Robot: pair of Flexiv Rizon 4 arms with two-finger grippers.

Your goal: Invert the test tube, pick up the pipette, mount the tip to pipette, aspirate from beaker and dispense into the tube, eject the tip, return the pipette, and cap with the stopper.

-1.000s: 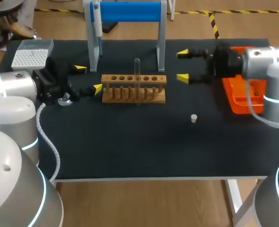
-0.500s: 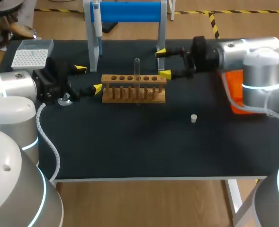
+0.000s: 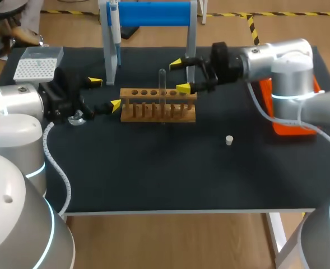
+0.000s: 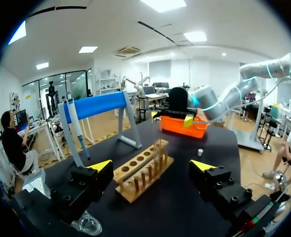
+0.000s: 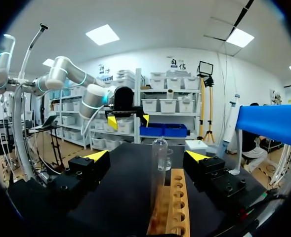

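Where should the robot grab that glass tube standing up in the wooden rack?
Grab the test tube on its bare upper part, above the wooden rack. It stands upright and its lower part sits in the rack, so only the top is free. Come in sideways with the right tool, which is open beside it, one finger on each side of the round glass.
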